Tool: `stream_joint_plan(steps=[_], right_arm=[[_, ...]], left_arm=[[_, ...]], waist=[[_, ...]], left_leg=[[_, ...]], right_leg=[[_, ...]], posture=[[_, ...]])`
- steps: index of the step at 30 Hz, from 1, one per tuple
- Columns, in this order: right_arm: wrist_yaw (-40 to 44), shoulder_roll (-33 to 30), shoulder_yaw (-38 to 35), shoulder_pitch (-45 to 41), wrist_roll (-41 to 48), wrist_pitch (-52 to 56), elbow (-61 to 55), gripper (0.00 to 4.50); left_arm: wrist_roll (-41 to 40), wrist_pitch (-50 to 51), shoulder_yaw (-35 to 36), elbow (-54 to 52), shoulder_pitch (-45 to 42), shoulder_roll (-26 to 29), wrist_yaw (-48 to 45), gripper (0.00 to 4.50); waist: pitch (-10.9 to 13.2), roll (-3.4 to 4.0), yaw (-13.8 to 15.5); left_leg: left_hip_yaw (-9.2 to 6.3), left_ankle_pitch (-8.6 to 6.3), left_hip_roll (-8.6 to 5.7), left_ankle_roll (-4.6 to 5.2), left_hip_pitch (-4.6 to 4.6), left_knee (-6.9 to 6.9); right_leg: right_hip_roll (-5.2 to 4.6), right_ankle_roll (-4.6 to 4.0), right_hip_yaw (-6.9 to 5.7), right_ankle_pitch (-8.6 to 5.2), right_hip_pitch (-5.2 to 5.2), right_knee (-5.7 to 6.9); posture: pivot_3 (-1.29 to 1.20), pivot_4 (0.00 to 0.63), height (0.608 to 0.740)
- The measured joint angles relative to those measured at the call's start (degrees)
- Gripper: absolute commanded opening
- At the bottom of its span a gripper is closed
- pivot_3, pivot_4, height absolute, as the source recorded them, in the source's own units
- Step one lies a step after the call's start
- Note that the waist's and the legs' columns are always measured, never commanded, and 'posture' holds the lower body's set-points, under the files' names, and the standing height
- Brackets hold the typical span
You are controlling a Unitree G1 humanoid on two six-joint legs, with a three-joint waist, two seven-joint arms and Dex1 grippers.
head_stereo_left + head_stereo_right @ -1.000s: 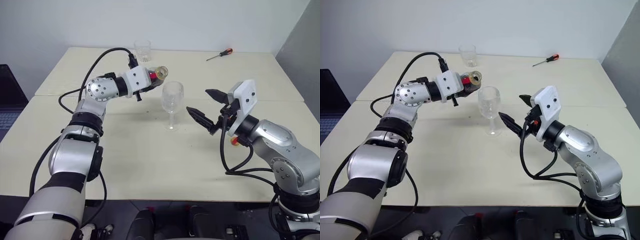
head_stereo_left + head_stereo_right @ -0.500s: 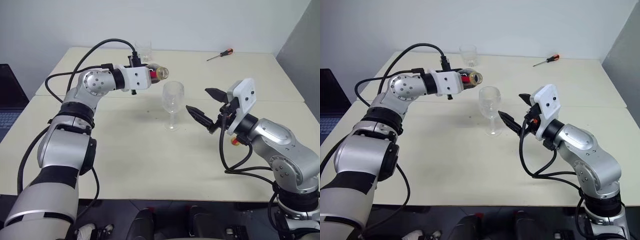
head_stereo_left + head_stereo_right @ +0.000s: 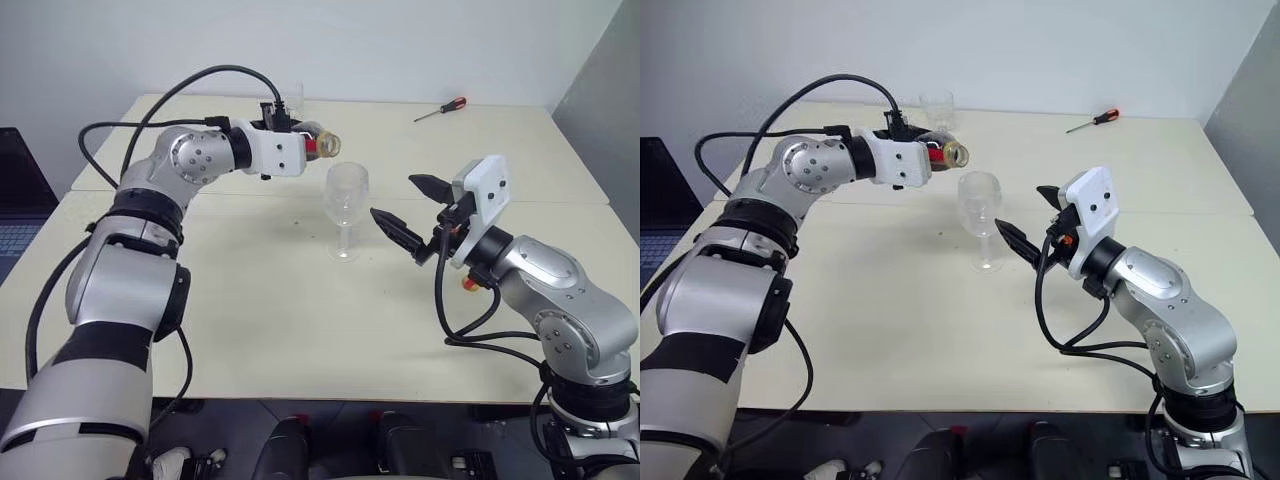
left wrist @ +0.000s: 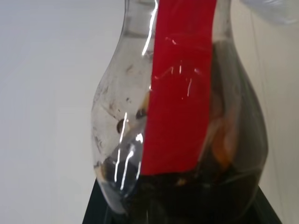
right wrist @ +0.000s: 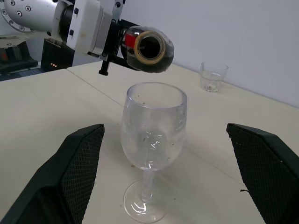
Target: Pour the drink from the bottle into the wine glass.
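Observation:
My left gripper (image 3: 303, 149) is shut on the bottle (image 3: 318, 146), a small clear one with a red label strip (image 4: 182, 93). The bottle lies about level, and its uncapped mouth (image 5: 148, 48) points at the wine glass from just above the left side of the rim. The dark drink (image 4: 187, 200) pools in the bottle's body. The clear stemmed wine glass (image 3: 346, 195) stands upright on the table with no liquid in it. My right gripper (image 3: 393, 197) is open just right of the glass and apart from it.
A short clear tumbler (image 3: 936, 108) stands at the far edge of the cream table (image 3: 300, 320). A red-handled screwdriver (image 3: 440, 108) lies at the back right. A small orange-red thing (image 3: 467, 281) sits under my right forearm. A dark laptop (image 3: 15, 200) is at the left edge.
My left arm raised its elbow and rolled its wrist, lifting the bottle a little and turning it about its length. The right arm and the glass stayed put.

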Motion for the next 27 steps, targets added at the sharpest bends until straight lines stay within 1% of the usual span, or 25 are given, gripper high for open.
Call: stream_joint_plan(steps=[12, 27], right_arm=[[-0.01, 0.37, 0.29, 0.0, -0.13, -0.34, 0.37, 4.5], [0.03, 1.2, 0.37, 0.0, -1.35, -0.81, 1.4, 4.5]], left_arm=[[4.81, -1.63, -3.26, 1.53, -1.51, 0.64, 5.15, 1.16], [7.31, -3.72, -5.47, 1.77, -3.56, 1.0, 6.8, 1.16]], waist=[[0.0, 0.0, -0.01], [0.0, 0.0, -0.02]], left_leg=[[0.01, 0.0, -0.01, 0.0, -0.01, 0.01], [0.01, 0.0, -0.01, 0.0, -0.01, 0.02]], right_leg=[[0.0, 0.0, -0.01, 0.0, 0.0, 0.01], [0.0, 0.0, 0.0, 0.0, -0.01, 0.02]], posture=[[0.0, 0.15, 0.74], [0.0, 0.15, 0.74]])
